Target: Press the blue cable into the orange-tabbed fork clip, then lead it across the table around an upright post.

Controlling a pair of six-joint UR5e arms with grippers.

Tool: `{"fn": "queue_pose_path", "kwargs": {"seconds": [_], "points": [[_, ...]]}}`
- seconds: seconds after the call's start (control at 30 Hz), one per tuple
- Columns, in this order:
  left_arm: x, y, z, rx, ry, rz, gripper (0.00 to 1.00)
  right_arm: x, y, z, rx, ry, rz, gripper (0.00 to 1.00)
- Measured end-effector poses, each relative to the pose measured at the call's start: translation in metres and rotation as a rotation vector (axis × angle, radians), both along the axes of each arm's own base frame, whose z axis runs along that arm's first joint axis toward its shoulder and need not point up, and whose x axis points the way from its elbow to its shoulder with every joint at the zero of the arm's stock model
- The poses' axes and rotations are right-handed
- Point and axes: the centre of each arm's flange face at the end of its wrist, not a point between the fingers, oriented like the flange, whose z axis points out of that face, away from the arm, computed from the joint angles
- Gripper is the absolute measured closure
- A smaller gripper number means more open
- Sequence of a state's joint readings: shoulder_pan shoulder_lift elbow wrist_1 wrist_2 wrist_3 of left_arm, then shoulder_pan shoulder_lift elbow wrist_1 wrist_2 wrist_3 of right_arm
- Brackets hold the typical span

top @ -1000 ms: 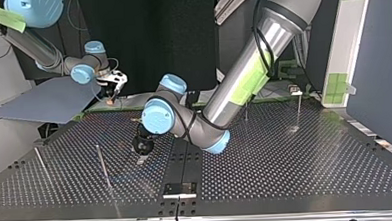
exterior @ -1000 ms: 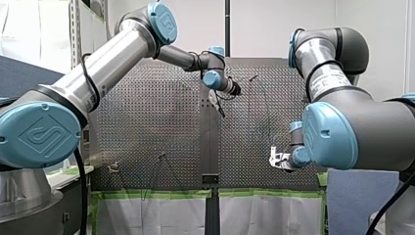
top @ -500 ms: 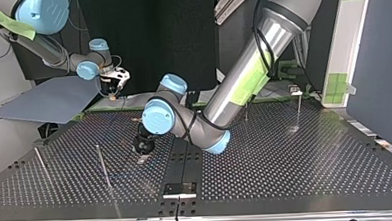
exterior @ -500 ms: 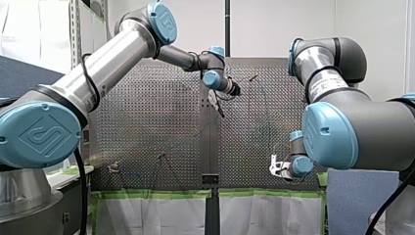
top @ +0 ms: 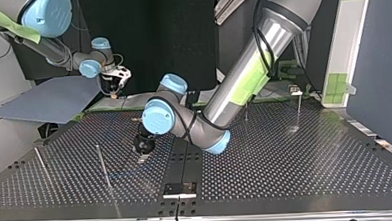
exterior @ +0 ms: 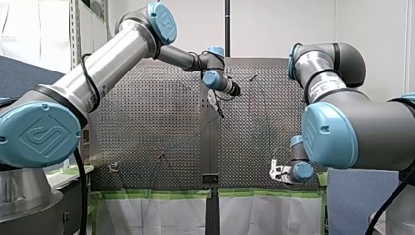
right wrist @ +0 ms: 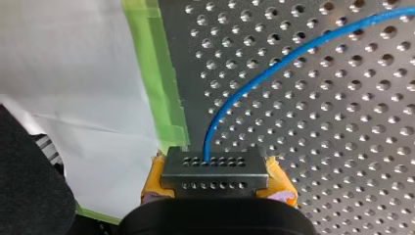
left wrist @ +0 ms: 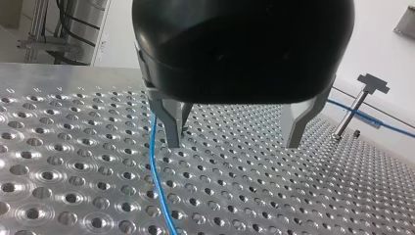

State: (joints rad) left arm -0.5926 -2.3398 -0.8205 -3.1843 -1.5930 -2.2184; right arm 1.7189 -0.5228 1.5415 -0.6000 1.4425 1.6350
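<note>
Blue cable (right wrist: 254,83) is pinched in my yellow-padded right gripper (right wrist: 214,164) near the taped edge of the perforated metal worktop (right wrist: 342,147). It lies just outside one finger of my spread left gripper (left wrist: 234,142). Closing there would likely miss it, and a hard pull could drag it wide of the T-topped upright post (left wrist: 355,105).

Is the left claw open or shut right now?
Open. The left claw shows its two metal fingers well apart, with the cable beside one, not clamped.
</note>
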Motion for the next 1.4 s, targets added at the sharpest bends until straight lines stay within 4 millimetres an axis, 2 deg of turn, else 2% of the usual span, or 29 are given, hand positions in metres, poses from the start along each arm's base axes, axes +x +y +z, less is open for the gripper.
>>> {"fn": "queue_pose_path", "kwargs": {"seconds": [0.2,0.8,1.03,1.4], "points": [[0.000,0.000,-0.001,0.005,0.003,0.000,0.00,-0.001,0.002,-0.012,0.014,0.004,-0.001,1.00],[-0.001,0.002,-0.002,0.020,0.010,0.001,0.00,-0.001,-0.002,-0.016,0.005,0.007,-0.014,1.00],[0.000,0.005,-0.003,0.033,0.020,0.004,0.00,-0.002,-0.002,-0.038,0.018,0.011,-0.018,1.00],[-0.007,0.012,-0.010,0.141,0.053,-0.001,0.00,-0.002,-0.004,-0.041,0.017,0.012,-0.017,1.00]]}}
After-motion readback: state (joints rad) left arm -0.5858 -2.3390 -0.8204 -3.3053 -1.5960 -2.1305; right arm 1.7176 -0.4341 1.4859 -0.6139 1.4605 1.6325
